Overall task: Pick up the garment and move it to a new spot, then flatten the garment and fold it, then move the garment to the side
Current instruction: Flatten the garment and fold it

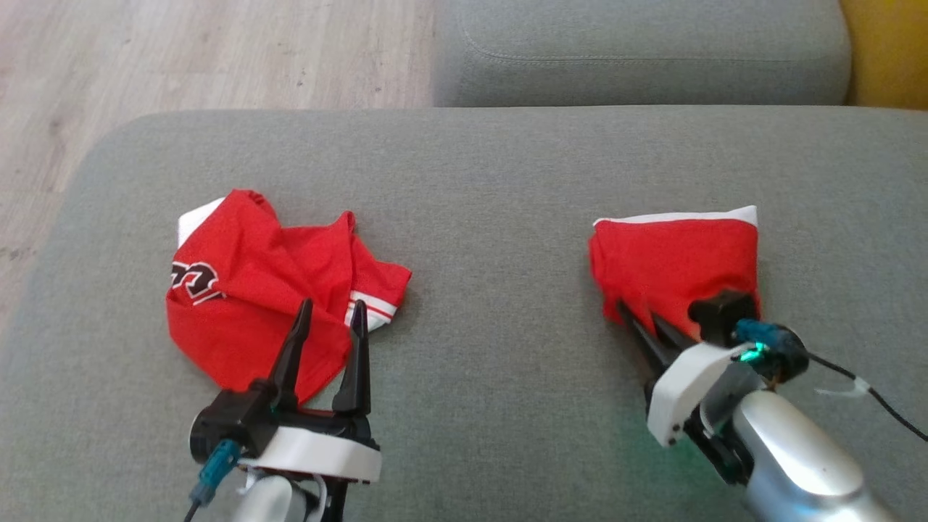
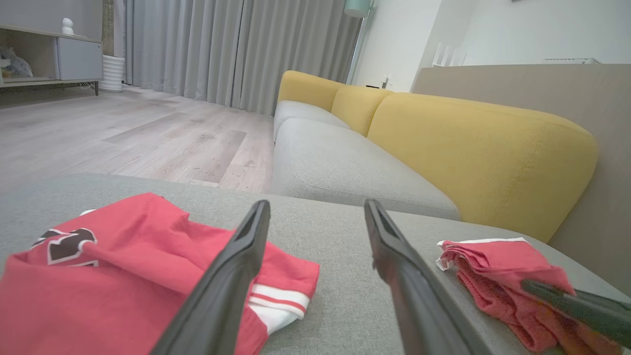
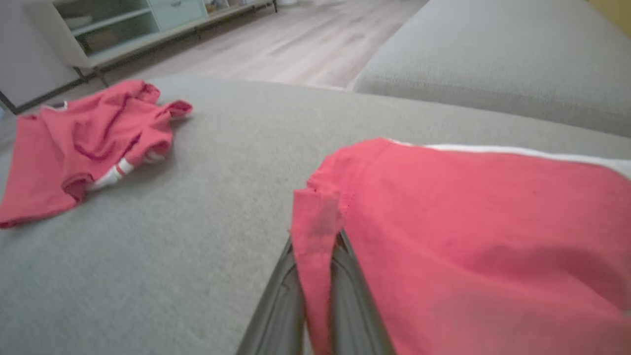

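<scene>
Two red garments lie on the grey sofa seat. The folded garment with a white trim rests on the right, and my right gripper is shut on its near left edge; a strip of red cloth is pinched between the fingers. The crumpled garment, red with a black-and-white logo and white-striped sleeve, sits on the left. My left gripper hovers open over its near right part, with nothing between its fingers. The left wrist view shows both garments, crumpled and folded.
A second grey seat cushion adjoins behind, with yellow back cushions on the right. Wooden floor lies beyond the seat's left and far edges. A low cabinet stands across the room.
</scene>
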Robot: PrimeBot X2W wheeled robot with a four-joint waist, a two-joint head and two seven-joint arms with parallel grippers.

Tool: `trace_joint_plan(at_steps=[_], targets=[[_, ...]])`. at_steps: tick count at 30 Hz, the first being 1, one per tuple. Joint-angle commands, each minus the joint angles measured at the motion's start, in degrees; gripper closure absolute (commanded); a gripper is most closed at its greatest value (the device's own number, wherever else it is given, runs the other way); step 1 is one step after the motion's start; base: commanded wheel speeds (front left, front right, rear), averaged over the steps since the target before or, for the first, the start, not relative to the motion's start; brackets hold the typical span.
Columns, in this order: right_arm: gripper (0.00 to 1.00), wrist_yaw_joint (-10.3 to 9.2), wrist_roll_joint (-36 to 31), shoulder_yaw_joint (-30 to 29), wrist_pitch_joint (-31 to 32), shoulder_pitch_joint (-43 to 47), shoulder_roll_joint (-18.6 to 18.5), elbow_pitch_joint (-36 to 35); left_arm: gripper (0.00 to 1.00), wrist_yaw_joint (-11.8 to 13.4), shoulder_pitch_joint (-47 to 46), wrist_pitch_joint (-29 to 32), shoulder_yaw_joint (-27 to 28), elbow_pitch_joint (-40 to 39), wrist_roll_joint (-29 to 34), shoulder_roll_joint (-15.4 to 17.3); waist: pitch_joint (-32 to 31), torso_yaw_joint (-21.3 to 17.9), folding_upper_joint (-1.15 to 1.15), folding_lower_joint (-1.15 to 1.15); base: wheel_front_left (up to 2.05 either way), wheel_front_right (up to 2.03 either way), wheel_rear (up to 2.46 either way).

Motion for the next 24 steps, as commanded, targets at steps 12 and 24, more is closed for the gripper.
trace_joint_plan(at_steps=[12, 24], targets=[[0.00, 0.11, 9.4, -4.9, 0.6, -2.2, -2.1, -4.5, 0.00, -0.1, -2.4, -0.5, 2.8, -4.6, -0.4, 0.2, 1.2, -5.1, 0.00, 0.00, 0.00, 0.00, 0.00], [0.00, 0.11, 0.8, -23.4, -9.2, -1.6, -1.5, -13.8, 0.00, -0.2, -3.7, -0.5, 4.8, -8.7, 0.0, 0.2, 2.2, -9.3, 0.00, 0.00, 0.00, 0.00, 0.00]])
